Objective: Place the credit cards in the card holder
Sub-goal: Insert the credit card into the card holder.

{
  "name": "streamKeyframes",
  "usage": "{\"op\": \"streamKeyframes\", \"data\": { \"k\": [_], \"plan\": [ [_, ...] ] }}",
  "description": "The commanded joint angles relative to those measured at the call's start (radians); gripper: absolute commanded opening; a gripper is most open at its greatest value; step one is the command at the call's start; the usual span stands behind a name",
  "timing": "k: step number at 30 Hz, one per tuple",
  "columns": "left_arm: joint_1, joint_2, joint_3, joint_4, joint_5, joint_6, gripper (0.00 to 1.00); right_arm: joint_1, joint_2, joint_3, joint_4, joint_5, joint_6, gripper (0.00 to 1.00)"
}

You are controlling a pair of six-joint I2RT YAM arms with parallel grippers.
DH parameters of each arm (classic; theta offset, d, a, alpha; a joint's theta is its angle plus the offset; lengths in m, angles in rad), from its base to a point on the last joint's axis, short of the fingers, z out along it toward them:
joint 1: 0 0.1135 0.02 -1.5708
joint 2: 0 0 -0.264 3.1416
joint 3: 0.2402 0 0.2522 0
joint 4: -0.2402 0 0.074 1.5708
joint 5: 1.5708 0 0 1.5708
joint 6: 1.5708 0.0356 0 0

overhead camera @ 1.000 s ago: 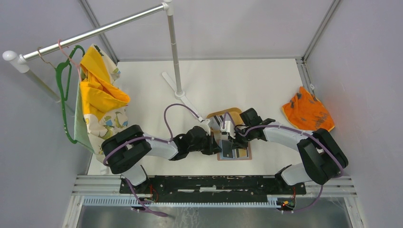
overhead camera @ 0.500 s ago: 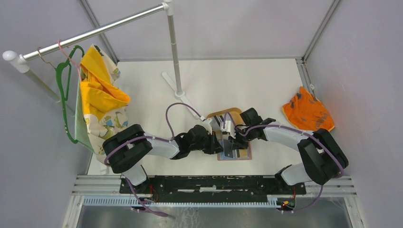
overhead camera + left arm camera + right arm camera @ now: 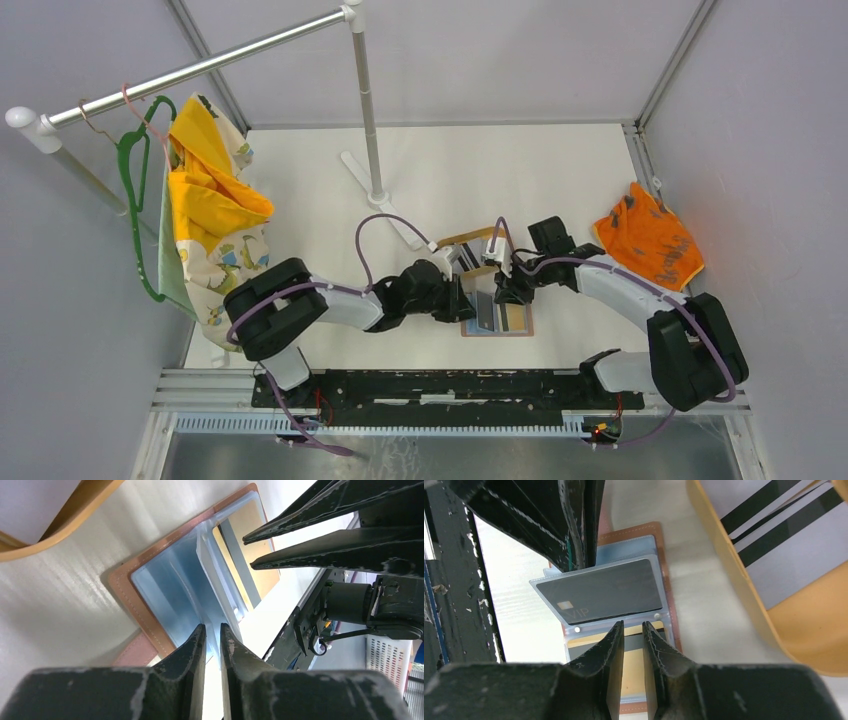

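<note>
The card holder [image 3: 512, 324] lies open on the table, reddish-brown leather with clear inner sleeves [image 3: 170, 580]. One sleeve holds a black credit card [image 3: 599, 592]. A gold card with a grey stripe [image 3: 631, 655] sits in the sleeve below it. White cards with dark stripes [image 3: 774, 545] rest in the tan tray [image 3: 734, 590]. My left gripper [image 3: 213, 626] has its tips at the sleeves' edge, jaws a narrow gap apart. The right gripper [image 3: 633, 623] hovers over the gold card, jaws slightly apart with nothing between them.
The tan tray [image 3: 462, 240] sits just behind the holder. Further back stands a clothes rail's base [image 3: 380, 205], with garments [image 3: 210, 210] hanging at the left. An orange cloth [image 3: 650, 240] lies at the right edge. The two grippers' fingers nearly meet over the holder.
Both grippers' jaws have gone from shut to slightly parted. The right arm has risen a little, and the left gripper has edged towards the holder.
</note>
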Motion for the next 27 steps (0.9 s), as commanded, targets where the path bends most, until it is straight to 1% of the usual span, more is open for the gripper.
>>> {"op": "streamKeyframes", "data": {
  "k": [1,4,6,8,13,23,27],
  "plan": [
    [0.004,0.034,0.054,0.068,0.047,0.007,0.23,-0.036,-0.046,0.043,-0.006,-0.072,0.001,0.25],
    [0.002,0.049,0.067,0.081,0.065,0.002,0.25,-0.062,-0.067,0.046,-0.008,-0.084,0.006,0.25],
    [0.001,0.053,0.076,0.082,0.069,0.003,0.28,-0.075,-0.071,0.059,-0.026,-0.094,0.002,0.25],
    [0.0,0.058,0.086,0.082,0.075,0.005,0.32,-0.086,-0.061,0.088,-0.07,-0.118,-0.025,0.25],
    [-0.014,0.099,0.131,0.082,0.088,0.006,0.35,-0.113,-0.058,0.121,-0.145,-0.188,-0.095,0.24],
    [-0.025,0.2,0.197,0.088,0.112,-0.004,0.37,-0.161,-0.124,0.121,-0.193,-0.273,-0.178,0.24],
    [-0.026,0.216,0.206,0.089,0.117,-0.011,0.37,-0.164,-0.144,0.127,-0.239,-0.317,-0.251,0.24]
  ]
}}
